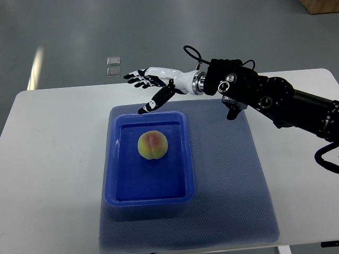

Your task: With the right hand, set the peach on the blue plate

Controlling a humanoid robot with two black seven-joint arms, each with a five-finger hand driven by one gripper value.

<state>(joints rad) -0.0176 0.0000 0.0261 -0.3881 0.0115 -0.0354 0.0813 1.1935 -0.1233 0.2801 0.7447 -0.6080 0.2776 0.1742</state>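
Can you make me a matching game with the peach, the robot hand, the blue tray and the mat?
Things:
1. peach
2. right hand
3. blue plate
4. mat

Descriptions:
A. open fingers, holding nothing, by the plate's far edge
B. lies flat on the white table
C. sits inside the plate
D. rests on the mat

Pairs: 1-C, 2-A, 3-D, 4-B

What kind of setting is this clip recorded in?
Probably a lab or robot test area: a plain white table on a bare grey floor, holding only a blue mat and blue plate with a peach, the right hand open above.
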